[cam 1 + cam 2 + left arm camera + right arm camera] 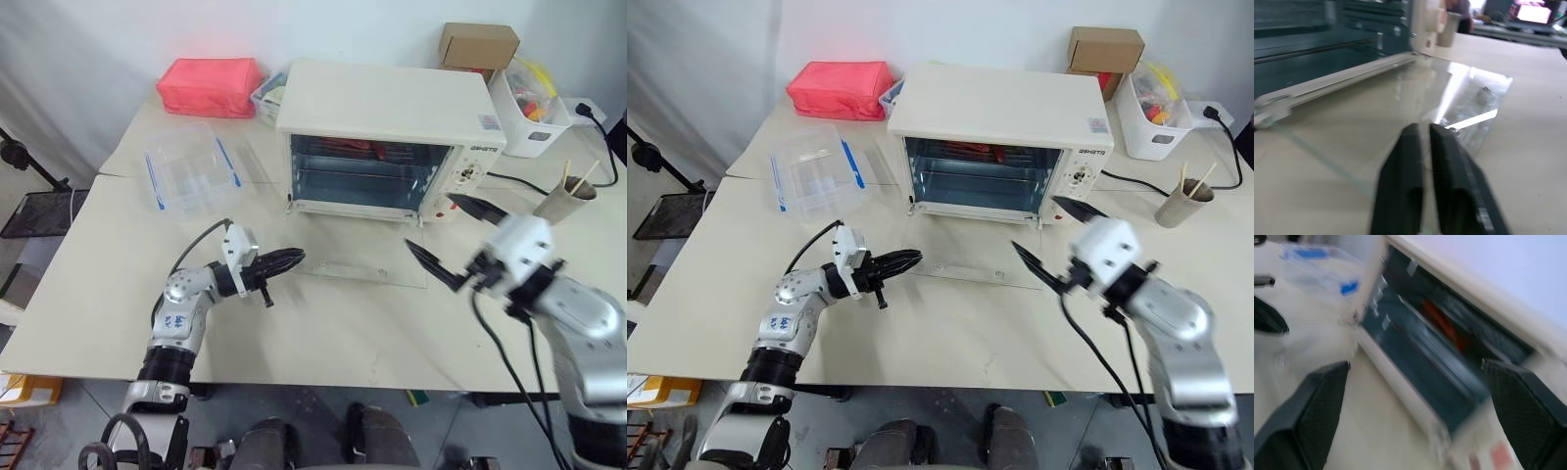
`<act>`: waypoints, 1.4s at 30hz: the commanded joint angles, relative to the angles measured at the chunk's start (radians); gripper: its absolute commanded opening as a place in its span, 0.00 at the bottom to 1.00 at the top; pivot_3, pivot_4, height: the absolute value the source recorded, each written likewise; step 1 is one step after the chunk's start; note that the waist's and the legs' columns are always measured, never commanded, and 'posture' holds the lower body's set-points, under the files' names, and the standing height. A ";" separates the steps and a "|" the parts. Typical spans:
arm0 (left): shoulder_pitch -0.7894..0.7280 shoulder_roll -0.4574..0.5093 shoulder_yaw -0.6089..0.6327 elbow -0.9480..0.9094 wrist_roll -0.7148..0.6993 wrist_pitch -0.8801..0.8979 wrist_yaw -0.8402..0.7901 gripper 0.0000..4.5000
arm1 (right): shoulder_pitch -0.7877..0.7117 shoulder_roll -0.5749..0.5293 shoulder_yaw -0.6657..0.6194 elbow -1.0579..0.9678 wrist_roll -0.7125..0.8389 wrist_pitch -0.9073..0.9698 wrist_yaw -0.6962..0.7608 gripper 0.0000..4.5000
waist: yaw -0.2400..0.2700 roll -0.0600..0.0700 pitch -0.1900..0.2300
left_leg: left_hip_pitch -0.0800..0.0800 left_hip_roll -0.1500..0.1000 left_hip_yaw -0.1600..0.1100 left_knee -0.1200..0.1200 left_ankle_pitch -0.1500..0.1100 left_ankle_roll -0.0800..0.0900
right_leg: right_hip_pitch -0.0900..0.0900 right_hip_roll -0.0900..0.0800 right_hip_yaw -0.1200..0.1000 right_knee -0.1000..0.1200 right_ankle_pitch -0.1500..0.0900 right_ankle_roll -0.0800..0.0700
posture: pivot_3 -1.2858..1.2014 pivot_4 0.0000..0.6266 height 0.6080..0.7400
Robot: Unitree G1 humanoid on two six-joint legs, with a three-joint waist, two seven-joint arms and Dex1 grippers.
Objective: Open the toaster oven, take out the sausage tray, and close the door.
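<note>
Left eye view: right end effector (458, 238), spread wide, faces the toaster oven (387, 137), whose sausage tray (364, 149) lies crosswise inside beyond the lowered door (358, 259); left end effector (284, 260) nearly closed.

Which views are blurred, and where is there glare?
Right wrist view: motion blur smears the toaster oven. Left eye view: the right gripper is slightly smeared. Left wrist view: bright glare lies on the open glass door, and the background is soft.
</note>
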 commanded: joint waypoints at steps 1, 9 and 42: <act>0.050 0.020 0.049 -0.155 -0.056 0.030 0.050 0.38 | -0.159 0.058 0.126 0.155 -0.195 -0.101 -0.108 1.00 | -0.002 0.000 0.000 | -0.001 -0.001 0.000 0.000 0.000 0.000 | 0.000 -0.001 -0.001 0.000 0.000 0.000 | 0.52 0.24 1.00; 0.174 0.029 0.105 -0.353 -0.108 0.116 0.176 0.84 | -0.495 0.143 0.326 0.590 -0.525 -0.236 -0.295 1.00 | -0.005 0.000 0.000 | -0.001 -0.001 -0.003 0.000 0.000 0.001 | 0.000 -0.001 -0.004 0.001 0.000 0.000 | 0.52 0.24 1.00; -0.415 -0.027 0.072 0.133 -0.117 0.140 0.169 0.85 | -0.802 0.186 0.409 1.119 -0.756 -0.419 -0.582 0.00 | -0.029 0.001 0.001 | -0.005 0.001 -0.003 -0.001 0.002 -0.001 | -0.001 0.008 -0.015 -0.002 0.000 0.000 | 0.52 0.24 1.00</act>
